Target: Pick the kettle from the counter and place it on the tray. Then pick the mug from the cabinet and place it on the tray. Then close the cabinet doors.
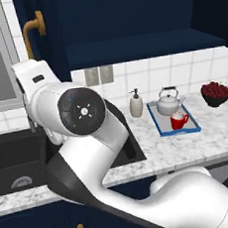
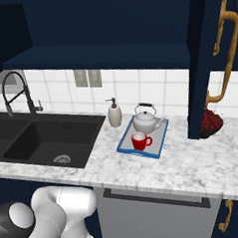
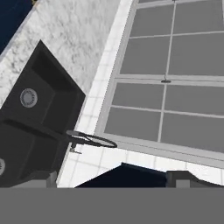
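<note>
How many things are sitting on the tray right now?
2. The kettle stands at the back of the tray, towards the wall tiles; the mug stands in front of it, towards the counter edge. Nothing else shows on the tray, and little could hide behind them.

A flat rectangular blue-rimmed tray (image 2: 156,147) lies on the white-and-grey speckled marble counter (image 2: 194,169), just right of the black double sink (image 2: 40,138). On it stands a squat silvery-white kettle (image 2: 145,120), with a small red mug (image 2: 140,140) in front of it. A cream soap dispenser bottle (image 2: 114,113) stands just beside the tray. A tall navy cabinet door (image 2: 207,60) with a brass bar handle hangs open at right, partly hiding a dark bowl of red fruit (image 2: 211,122).
</note>
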Controlling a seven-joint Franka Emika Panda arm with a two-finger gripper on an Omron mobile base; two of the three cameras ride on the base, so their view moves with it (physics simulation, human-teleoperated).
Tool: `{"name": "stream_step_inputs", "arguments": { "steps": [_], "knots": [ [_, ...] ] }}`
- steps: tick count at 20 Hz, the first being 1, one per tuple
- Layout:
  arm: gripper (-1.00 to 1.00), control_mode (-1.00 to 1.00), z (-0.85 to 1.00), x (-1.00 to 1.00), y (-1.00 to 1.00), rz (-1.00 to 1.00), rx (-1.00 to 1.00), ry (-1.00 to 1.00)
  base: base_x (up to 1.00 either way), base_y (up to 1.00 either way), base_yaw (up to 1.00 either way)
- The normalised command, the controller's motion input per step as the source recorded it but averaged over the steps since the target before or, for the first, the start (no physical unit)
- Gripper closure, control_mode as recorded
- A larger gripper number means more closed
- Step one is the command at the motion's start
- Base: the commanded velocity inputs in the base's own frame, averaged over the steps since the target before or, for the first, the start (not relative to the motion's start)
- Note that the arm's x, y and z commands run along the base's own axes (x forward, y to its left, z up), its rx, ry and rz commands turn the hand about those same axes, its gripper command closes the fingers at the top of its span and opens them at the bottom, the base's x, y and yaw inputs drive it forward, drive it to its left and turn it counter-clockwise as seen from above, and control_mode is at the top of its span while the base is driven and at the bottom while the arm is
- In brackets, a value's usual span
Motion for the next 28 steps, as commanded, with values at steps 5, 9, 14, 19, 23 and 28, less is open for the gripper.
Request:
{"name": "stream_step_inputs", "arguments": {
  "steps": [5, 9, 14, 19, 23, 28],
  "knots": [
    [-1.0, -1.0, 0.0, 0.46, -0.67, -0.28, 0.0, 0.04, 0.0, 0.0, 0.0],
    [-1.0, -1.0, 0.0, 0.48, -0.67, -0.27, 0.0, 0.05, 0.0, 0.0, 0.0],
    [-1.0, -1.0, 0.0, 0.54, -0.59, -0.25, 0.0, 0.06, 0.0, 0.0, 0.0],
    [-1.0, -1.0, 0.0, 0.49, -0.66, -0.27, 0.0, 0.02, 0.0, 0.0, 0.0],
    [-1.0, -1.0, 0.0, 0.41, -0.72, -0.29, 0.0, 0.0, 0.0, 0.0, 0.0],
    [-1.0, -1.0, -0.01, 0.52, -0.68, -0.24, 0.0, 0.0, 0.0, 0.0, 0.0]
  ]
}}
